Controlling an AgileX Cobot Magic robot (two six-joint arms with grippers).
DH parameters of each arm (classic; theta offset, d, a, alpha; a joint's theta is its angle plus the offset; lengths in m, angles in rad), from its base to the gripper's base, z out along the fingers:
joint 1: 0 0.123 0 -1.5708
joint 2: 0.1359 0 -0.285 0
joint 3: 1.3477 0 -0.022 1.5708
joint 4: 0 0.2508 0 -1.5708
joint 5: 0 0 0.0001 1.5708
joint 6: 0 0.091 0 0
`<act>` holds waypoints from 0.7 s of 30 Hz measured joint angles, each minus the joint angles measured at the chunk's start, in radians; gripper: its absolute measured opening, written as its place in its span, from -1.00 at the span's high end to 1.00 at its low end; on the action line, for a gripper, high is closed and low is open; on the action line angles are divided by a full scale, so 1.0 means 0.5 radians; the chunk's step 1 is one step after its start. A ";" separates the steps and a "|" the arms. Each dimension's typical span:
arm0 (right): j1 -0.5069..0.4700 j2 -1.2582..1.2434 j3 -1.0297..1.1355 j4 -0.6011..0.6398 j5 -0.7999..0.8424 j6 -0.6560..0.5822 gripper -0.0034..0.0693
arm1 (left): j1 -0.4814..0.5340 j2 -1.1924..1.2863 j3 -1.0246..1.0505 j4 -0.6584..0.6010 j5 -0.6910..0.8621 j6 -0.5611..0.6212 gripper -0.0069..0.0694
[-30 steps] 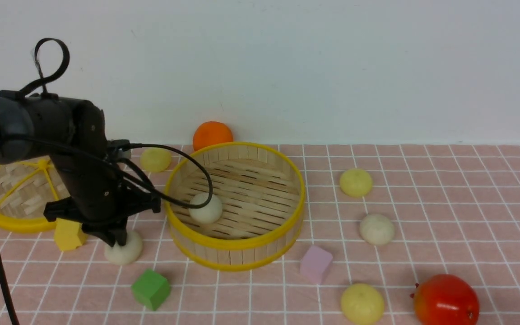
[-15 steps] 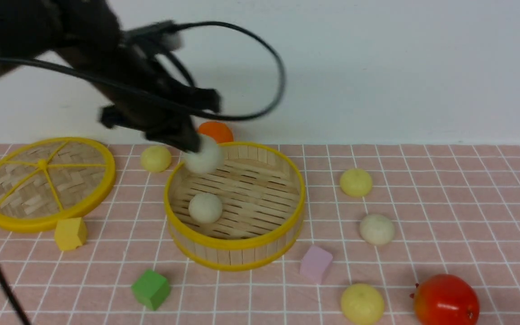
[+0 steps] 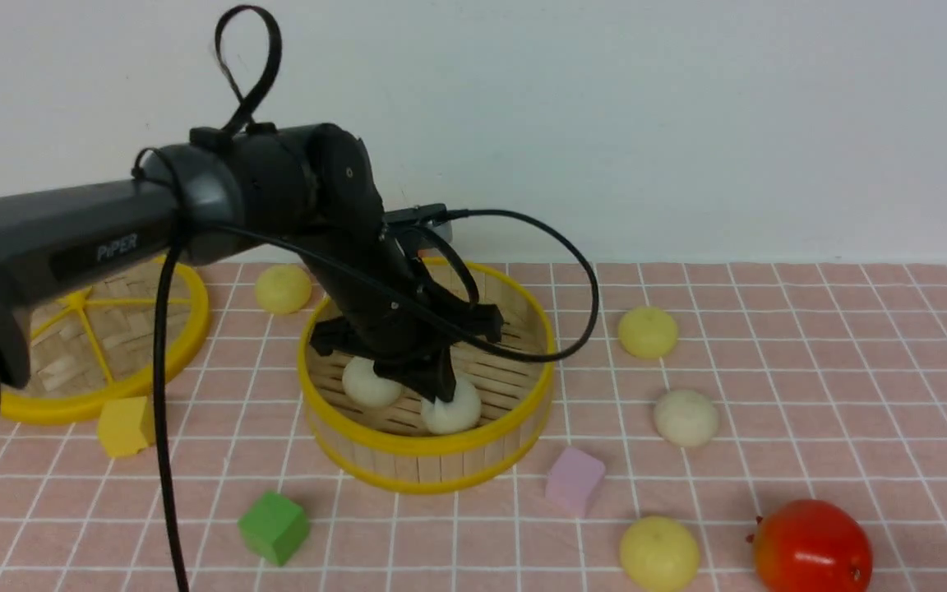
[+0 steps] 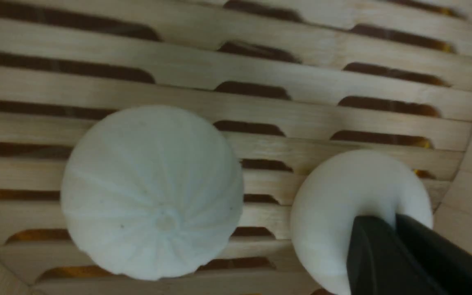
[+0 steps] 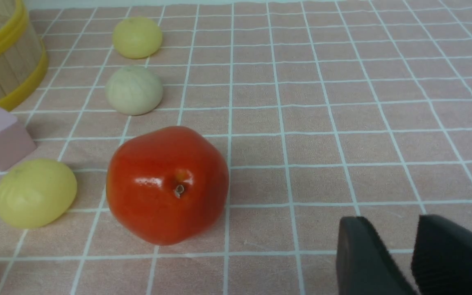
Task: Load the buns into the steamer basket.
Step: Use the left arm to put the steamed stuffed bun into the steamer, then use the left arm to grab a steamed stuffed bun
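The steamer basket (image 3: pixel 428 448) stands mid-table, and my left gripper (image 3: pixel 441 395) reaches down inside it. In the left wrist view that gripper (image 4: pixel 395 217) is shut on an off-white bun (image 4: pixel 334 205), which rests on the slatted floor (image 4: pixel 260 82) near the front wall (image 3: pixel 455 413). A second off-white bun (image 3: pixel 368 384) lies beside it (image 4: pixel 150 192). Outside lie three yellow buns (image 3: pixel 283 289), (image 3: pixel 648 332), (image 3: pixel 659 553) and an off-white bun (image 3: pixel 686 418). My right gripper (image 5: pixel 400 229) is open over bare cloth, out of the front view.
The woven lid (image 3: pixel 177 345) lies at the left, partly behind my left arm. A yellow block (image 3: pixel 123 426), a green cube (image 3: pixel 274 526) and a pink cube (image 3: pixel 575 481) sit round the basket. A red fruit (image 3: pixel 812 547) sits front right (image 5: pixel 166 184). A wall closes the back.
My left gripper lifted the off-white bun from the cloth left of the basket, swung it over the rim and lowered it inside beside the other bun.
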 joint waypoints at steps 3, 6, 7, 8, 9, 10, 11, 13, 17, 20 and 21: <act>0.000 0.000 0.000 0.000 0.000 0.000 0.25 | 0.000 -0.005 -0.016 0.008 0.015 0.000 0.40; 0.000 0.000 0.000 0.000 0.000 0.000 0.25 | 0.000 -0.005 -0.112 0.071 0.135 0.000 0.10; 0.000 0.000 0.000 0.000 0.000 0.000 0.25 | 0.000 -0.005 -0.158 0.113 0.188 0.000 -0.01; 0.000 0.000 0.000 0.000 0.000 0.000 0.25 | 0.000 -0.005 -0.234 0.200 0.261 -0.005 -0.11; 0.000 0.000 0.000 0.000 0.000 0.000 0.25 | 0.000 -0.005 -0.288 0.268 0.298 -0.016 -0.18; 0.000 0.000 0.000 0.000 0.000 0.000 0.25 | 0.000 -0.009 -0.357 0.343 0.326 -0.035 -0.23; 0.000 0.000 0.000 0.000 0.000 0.000 0.25 | 0.006 -0.014 -0.411 0.440 0.342 -0.074 -0.26; 0.000 0.000 0.000 0.000 0.000 0.000 0.25 | 0.049 -0.022 -0.556 0.590 0.347 -0.190 -0.29; 0.000 0.000 0.000 0.000 0.000 0.000 0.25 | 0.231 -0.044 -0.688 0.695 0.251 -0.318 -0.21; 0.000 0.000 0.000 0.000 0.000 0.000 0.25 | 0.390 -0.031 -0.697 0.709 0.154 -0.317 -0.08; 0.000 0.000 0.000 0.000 0.000 0.000 0.25 | 0.433 -0.014 -0.697 0.711 0.103 -0.311 -0.04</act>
